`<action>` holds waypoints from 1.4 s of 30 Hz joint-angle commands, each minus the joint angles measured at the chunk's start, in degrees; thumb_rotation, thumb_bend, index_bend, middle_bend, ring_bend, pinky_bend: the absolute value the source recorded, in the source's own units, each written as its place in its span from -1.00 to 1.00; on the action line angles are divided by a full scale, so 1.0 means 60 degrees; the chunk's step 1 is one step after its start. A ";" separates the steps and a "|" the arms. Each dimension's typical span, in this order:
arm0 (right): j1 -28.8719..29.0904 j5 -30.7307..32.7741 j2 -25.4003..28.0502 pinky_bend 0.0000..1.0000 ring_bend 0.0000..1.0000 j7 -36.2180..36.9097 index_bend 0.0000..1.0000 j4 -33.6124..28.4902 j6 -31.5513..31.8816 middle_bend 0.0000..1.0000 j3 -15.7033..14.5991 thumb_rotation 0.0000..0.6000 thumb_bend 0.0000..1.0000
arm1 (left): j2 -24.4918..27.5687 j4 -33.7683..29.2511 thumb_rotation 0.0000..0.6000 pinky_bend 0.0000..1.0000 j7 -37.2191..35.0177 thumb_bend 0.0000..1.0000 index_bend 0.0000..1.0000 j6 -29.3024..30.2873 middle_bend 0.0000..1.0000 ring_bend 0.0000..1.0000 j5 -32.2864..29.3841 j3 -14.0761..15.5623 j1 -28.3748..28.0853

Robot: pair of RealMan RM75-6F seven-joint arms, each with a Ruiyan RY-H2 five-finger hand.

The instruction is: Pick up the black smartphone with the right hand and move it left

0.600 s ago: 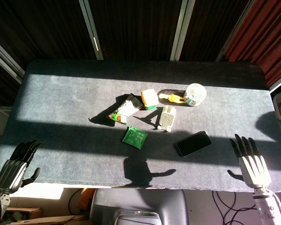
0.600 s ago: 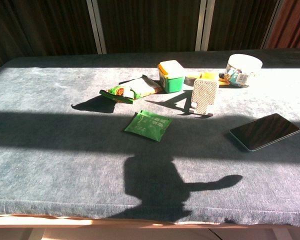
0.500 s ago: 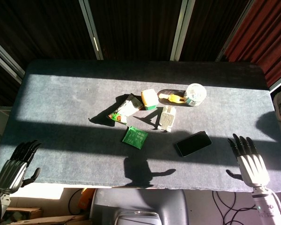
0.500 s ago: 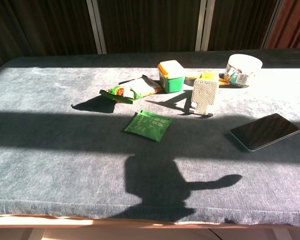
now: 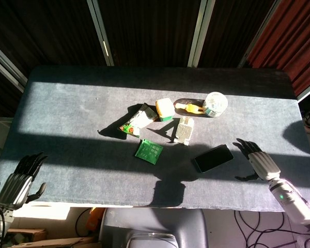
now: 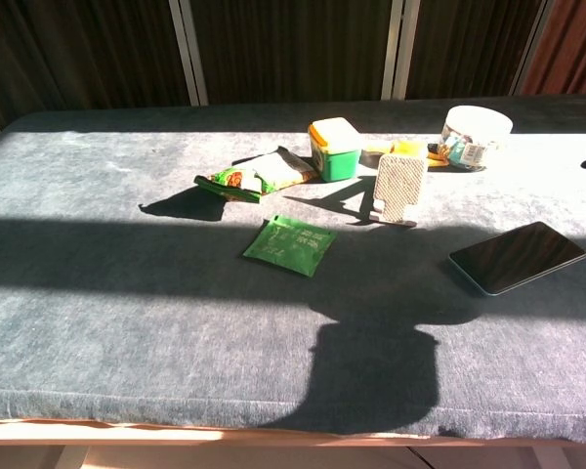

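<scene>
Your right robot hand (image 5: 258,161) has swung in over the bench (image 5: 67,119), fingers spread wide and empty, just at three o'clock of the black smartphone (image 5: 213,158); grasp next.

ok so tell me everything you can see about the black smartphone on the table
The black smartphone is a flat, slim rectangle with a dark glossy screen facing up and a thin lighter edge along its near side in the chest view. It lies flat on the grey cloth-covered table, angled diagonally, toward the table's right side, in a band of shadow. Nothing rests on it or touches it apart from the table. The right hand hovers just to its right, fingers apart, not in contact.
</scene>
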 commanded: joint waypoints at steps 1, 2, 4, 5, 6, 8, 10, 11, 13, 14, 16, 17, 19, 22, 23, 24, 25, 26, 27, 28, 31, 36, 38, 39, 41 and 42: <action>0.1299 -0.0534 -0.0594 -1.00 -1.00 0.1143 -0.96 0.1665 -0.1465 -0.93 -0.0039 1.00 -0.82 | -0.0026 0.0003 1.00 -1.00 0.0044 -0.19 -1.00 -0.0089 -1.00 -1.00 -0.0045 -0.0014 -0.0044; 0.1424 -0.0572 -0.0698 -1.00 -1.00 0.1113 -0.92 0.1857 -0.1597 -0.91 -0.0054 1.00 -0.82 | -0.0032 -0.0002 1.00 -1.00 0.0058 -0.19 -1.00 -0.0117 -1.00 -1.00 -0.0057 -0.0018 -0.0056; 0.1706 -0.0636 -0.0844 -1.00 -1.00 0.1281 -0.88 0.2078 -0.1937 -0.89 -0.0111 1.00 -0.82 | -0.0040 -0.0026 1.00 -1.00 0.0089 -0.19 -1.00 -0.0155 -1.00 -1.00 -0.0087 -0.0027 -0.0071; 0.1826 -0.0674 -0.0876 -1.00 -1.00 0.1351 -0.85 0.2141 -0.2077 -0.88 -0.0147 1.00 -0.82 | -0.0043 -0.0036 1.00 -1.00 0.0103 -0.19 -1.00 -0.0159 -1.00 -1.00 -0.0101 -0.0029 -0.0069; 0.1968 -0.0737 -0.0918 -1.00 -1.00 0.1340 -0.83 0.2240 -0.2237 -0.87 -0.0203 1.00 -0.82 | -0.0049 -0.0042 1.00 -1.00 0.0131 -0.19 -1.00 -0.0168 -1.00 -1.00 -0.0121 -0.0033 -0.0067; 0.2141 -0.0811 -0.0973 -1.00 -1.00 0.1223 -0.78 0.2325 -0.2434 -0.85 -0.0285 1.00 -0.81 | -0.0056 -0.0060 1.00 -1.00 0.0169 -0.19 -1.00 -0.0169 -1.00 -1.00 -0.0143 -0.0035 -0.0060; 0.2283 -0.0892 -0.0986 -1.00 -1.00 0.1111 -0.74 0.2278 -0.2570 -0.82 -0.0387 1.00 -0.81 | -0.0062 -0.0079 1.00 -1.00 0.0197 -0.19 -1.00 -0.0167 -1.00 -1.00 -0.0163 -0.0044 -0.0056; 0.2326 -0.0932 -0.0990 -1.00 -1.00 0.1029 -0.72 0.2259 -0.2588 -0.81 -0.0429 1.00 -0.81 | -0.0067 -0.0081 1.00 -1.00 0.0209 -0.19 -1.00 -0.0170 -1.00 -1.00 -0.0170 -0.0048 -0.0057; 0.2389 -0.0982 -0.1023 -1.00 -1.00 0.0764 -0.67 0.2239 -0.2570 -0.78 -0.0484 1.00 -0.81 | -0.0076 -0.0088 1.00 -1.00 0.0228 -0.19 -1.00 -0.0189 -1.00 -1.00 -0.0183 -0.0053 -0.0066; 0.2405 -0.0975 -0.1052 -1.00 -1.00 0.0660 -0.64 0.2239 -0.2562 -0.76 -0.0490 1.00 -0.81 | -0.0081 -0.0091 1.00 -1.00 0.0238 -0.19 -1.00 -0.0207 -1.00 -1.00 -0.0186 -0.0051 -0.0073; 0.2459 -0.0918 -0.1114 -1.00 -1.00 0.0540 -0.59 0.2197 -0.2614 -0.73 -0.0495 1.00 -0.80 | -0.0088 -0.0098 1.00 -1.00 0.0264 -0.19 -1.00 -0.0248 -1.00 -1.00 -0.0190 -0.0044 -0.0089; 0.2493 -0.0882 -0.1143 -1.00 -1.00 0.0500 -0.57 0.2169 -0.2662 -0.72 -0.0502 1.00 -0.79 | -0.0088 -0.0102 1.00 -1.00 0.0275 -0.19 -1.00 -0.0254 -1.00 -1.00 -0.0187 -0.0042 -0.0093; 0.2550 -0.0833 -0.1198 -1.00 -1.00 0.0434 -0.53 0.2160 -0.2745 -0.70 -0.0513 1.00 -0.78 | -0.0091 -0.0104 1.00 -1.00 0.0287 -0.19 -1.00 -0.0238 -1.00 -1.00 -0.0184 -0.0042 -0.0086; 0.2661 -0.0747 -0.1300 -1.00 -1.00 0.0407 -0.46 0.2146 -0.2910 -0.66 -0.0538 1.00 -0.77 | -0.0096 -0.0102 1.00 -1.00 0.0293 -0.19 -1.00 -0.0223 -1.00 -1.00 -0.0198 -0.0050 -0.0078; 0.2680 -0.0735 -0.1324 -1.00 -1.00 0.0393 -0.43 0.2155 -0.2930 -0.65 -0.0538 1.00 -0.77 | -0.0097 -0.0103 1.00 -1.00 0.0294 -0.19 -1.00 -0.0227 -1.00 -1.00 -0.0201 -0.0050 -0.0080; 0.2711 -0.0707 -0.1374 -1.00 -1.00 0.0350 -0.40 0.2181 -0.2956 -0.63 -0.0536 1.00 -0.76 | -0.0097 -0.0105 1.00 -1.00 0.0300 -0.19 -1.00 -0.0236 -1.00 -1.00 -0.0206 -0.0050 -0.0082; 0.2732 -0.0691 -0.1408 -1.00 -1.00 0.0318 -0.37 0.2194 -0.2968 -0.61 -0.0535 1.00 -0.75 | -0.0098 -0.0106 1.00 -1.00 0.0306 -0.19 -1.00 -0.0245 -1.00 -1.00 -0.0209 -0.0050 -0.0086; 0.2758 -0.0674 -0.1453 -1.00 -1.00 0.0275 -0.35 0.2198 -0.2984 -0.60 -0.0540 1.00 -0.73 | -0.0100 -0.0103 1.00 -1.00 0.0316 -0.19 -1.00 -0.0260 -1.00 -1.00 -0.0213 -0.0049 -0.0093; 0.2777 -0.0659 -0.1481 -1.00 -1.00 0.0248 -0.33 0.2198 -0.2994 -0.59 -0.0541 1.00 -0.72 | -0.0100 -0.0103 1.00 -1.00 0.0318 -0.19 -1.00 -0.0270 -1.00 -1.00 -0.0213 -0.0047 -0.0097; 0.2796 -0.0643 -0.1505 -1.00 -1.00 0.0223 -0.33 0.2194 -0.2998 -0.59 -0.0538 1.00 -0.72 | -0.0101 -0.0101 1.00 -1.00 0.0324 -0.19 -1.00 -0.0276 -1.00 -1.00 -0.0210 -0.0041 -0.0097; 0.2844 -0.0614 -0.1559 -1.00 -1.00 0.0157 -0.28 0.2145 -0.3004 -0.56 -0.0558 1.00 -0.68 | -0.0102 -0.0102 1.00 -1.00 0.0333 -0.19 -1.00 -0.0273 -1.00 -1.00 -0.0205 -0.0042 -0.0100; 0.2859 -0.0543 -0.1652 -1.00 -1.00 -0.0015 -0.20 0.2100 -0.2971 -0.50 -0.0591 1.00 -0.66 | -0.0089 -0.0106 1.00 -1.00 0.0318 -0.19 -1.00 -0.0253 -1.00 -1.00 -0.0179 -0.0024 -0.0090; 0.2842 -0.0497 -0.1711 -1.00 -0.99 -0.0134 -0.15 0.2120 -0.2938 -0.46 -0.0591 1.00 -0.66 | -0.0082 -0.0112 1.00 -1.00 0.0312 -0.19 -1.00 -0.0251 -1.00 -1.00 -0.0161 -0.0011 -0.0088; 0.2827 -0.0474 -0.1741 -1.00 -0.98 -0.0189 -0.12 0.2137 -0.2914 -0.45 -0.0588 1.00 -0.66 | -0.0083 -0.0112 1.00 -1.00 0.0311 -0.19 -1.00 -0.0249 -1.00 -1.00 -0.0150 -0.0004 -0.0086; 0.2778 -0.0418 -0.1835 -1.00 -0.92 -0.0351 -0.04 0.2220 -0.2845 -0.39 -0.0580 1.00 -0.65 | -0.0080 -0.0114 1.00 -1.00 0.0313 -0.19 -1.00 -0.0246 -1.00 -1.00 -0.0136 0.0004 -0.0086; 0.2758 -0.0391 -0.1882 -1.00 -0.89 -0.0425 0.00 0.2266 -0.2833 -0.36 -0.0579 1.00 -0.66 | -0.0079 -0.0116 1.00 -1.00 0.0311 -0.19 -1.00 -0.0249 -1.00 -1.00 -0.0130 0.0007 -0.0089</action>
